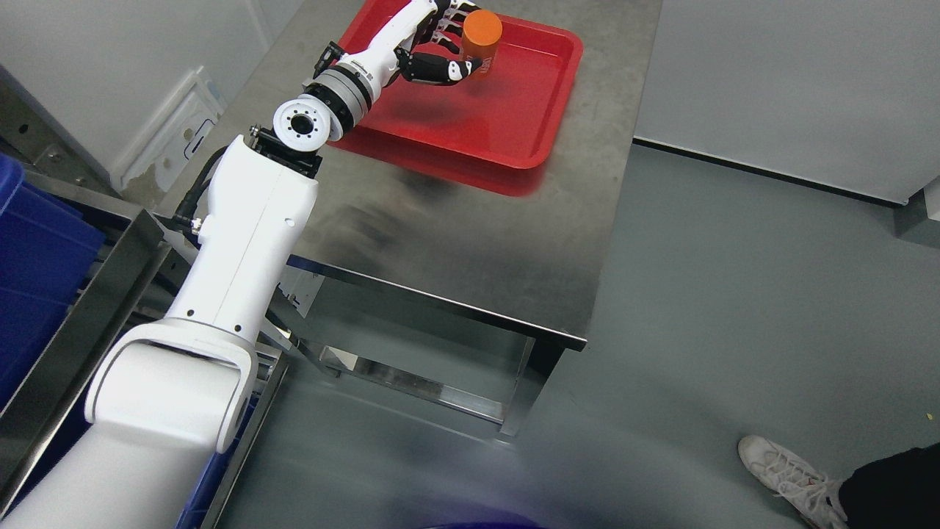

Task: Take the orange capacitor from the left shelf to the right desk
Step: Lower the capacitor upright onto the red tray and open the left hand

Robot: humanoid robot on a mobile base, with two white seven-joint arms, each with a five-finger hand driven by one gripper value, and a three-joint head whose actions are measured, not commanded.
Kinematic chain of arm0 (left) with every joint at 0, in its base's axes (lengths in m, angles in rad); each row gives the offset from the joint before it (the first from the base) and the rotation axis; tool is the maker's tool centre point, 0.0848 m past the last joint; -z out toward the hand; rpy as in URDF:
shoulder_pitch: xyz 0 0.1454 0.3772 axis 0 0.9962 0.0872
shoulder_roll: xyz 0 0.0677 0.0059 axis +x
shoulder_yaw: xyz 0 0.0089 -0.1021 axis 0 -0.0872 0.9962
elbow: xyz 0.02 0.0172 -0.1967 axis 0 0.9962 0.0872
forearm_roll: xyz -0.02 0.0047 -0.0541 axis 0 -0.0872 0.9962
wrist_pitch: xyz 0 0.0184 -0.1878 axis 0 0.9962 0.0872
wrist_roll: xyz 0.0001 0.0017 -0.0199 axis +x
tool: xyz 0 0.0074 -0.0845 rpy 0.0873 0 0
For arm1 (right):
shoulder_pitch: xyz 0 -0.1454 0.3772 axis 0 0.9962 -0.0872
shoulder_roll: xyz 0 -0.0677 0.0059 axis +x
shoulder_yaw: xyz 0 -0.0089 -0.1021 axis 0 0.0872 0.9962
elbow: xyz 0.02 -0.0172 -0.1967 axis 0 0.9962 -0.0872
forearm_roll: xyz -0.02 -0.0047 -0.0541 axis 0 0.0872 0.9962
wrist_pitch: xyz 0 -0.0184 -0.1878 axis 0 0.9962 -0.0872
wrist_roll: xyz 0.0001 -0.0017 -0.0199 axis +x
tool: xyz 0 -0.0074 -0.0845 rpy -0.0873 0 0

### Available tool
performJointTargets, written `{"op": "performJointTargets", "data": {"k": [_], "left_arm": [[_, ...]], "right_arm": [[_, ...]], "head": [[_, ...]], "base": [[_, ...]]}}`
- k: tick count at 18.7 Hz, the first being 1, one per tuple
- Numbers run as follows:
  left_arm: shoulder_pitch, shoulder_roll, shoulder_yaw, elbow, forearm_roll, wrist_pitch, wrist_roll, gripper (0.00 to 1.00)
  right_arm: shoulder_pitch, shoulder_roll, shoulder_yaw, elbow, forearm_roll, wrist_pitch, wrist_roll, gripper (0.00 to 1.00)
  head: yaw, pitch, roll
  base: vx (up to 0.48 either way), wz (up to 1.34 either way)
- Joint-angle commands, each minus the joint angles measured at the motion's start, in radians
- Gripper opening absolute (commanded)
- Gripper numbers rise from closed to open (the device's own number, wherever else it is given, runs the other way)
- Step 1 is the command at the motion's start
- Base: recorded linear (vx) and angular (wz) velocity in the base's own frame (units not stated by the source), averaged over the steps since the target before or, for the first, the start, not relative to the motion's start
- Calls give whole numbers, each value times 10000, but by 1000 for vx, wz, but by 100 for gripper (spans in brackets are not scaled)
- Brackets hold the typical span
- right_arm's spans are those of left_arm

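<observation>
The orange capacitor [482, 41], a short orange cylinder, is upright over the far part of the red tray [514, 125] on the steel desk [470, 242]. My left hand [449, 44] reaches in from the lower left and wraps its black-tipped fingers [440, 70] around the capacitor's side. I cannot tell whether the capacitor's base touches the tray floor. The right arm does not show.
A blue bin [37, 272] sits in the metal shelf frame [88, 308] at the left edge. A person's white shoe [789, 477] and dark trouser leg are on the grey floor at the lower right. White wall panels stand to the left and right of the desk.
</observation>
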Motion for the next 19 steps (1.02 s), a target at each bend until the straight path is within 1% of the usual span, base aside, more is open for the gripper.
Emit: {"op": "performJointTargets", "data": {"k": [1, 7, 9, 11, 13, 15, 17, 19], "left_arm": [[-58, 175, -91, 1152, -72, 1, 19, 20], [-73, 175, 16, 1168, -72, 1, 203, 24], [-73, 175, 32, 1168, -56, 1, 203, 29], [-104, 175, -29, 1168, -72, 1, 203, 41], [-104, 175, -29, 1153, -56, 1, 188, 62], [-119, 175, 16, 1092, -26, -30, 188, 69], [-195, 175, 32, 1061, -26, -61, 158, 81], [-211, 175, 47, 1000, -10, -61, 157, 89]], "right_arm": [[199, -174, -123, -175, 61, -8, -2, 100], [199, -174, -123, -175, 46, -8, -2, 100], [199, -174, -123, -175, 46, -8, -2, 100], [199, -174, -123, -175, 46, -8, -2, 100], [199, -174, -123, -175, 46, -8, -2, 100], [199, -174, -123, -175, 46, -8, -2, 100], [199, -174, -123, -175, 46, -8, -2, 100], [199, -174, -123, -175, 46, -8, -2, 100]], "head": [[0, 0, 0], [0, 0, 0], [0, 0, 0], [0, 0, 0], [0, 0, 0], [0, 0, 0], [0, 0, 0], [0, 0, 0]], "base": [[0, 0], [0, 0], [0, 0], [0, 0], [0, 0], [0, 0], [0, 0], [0, 0]]}}
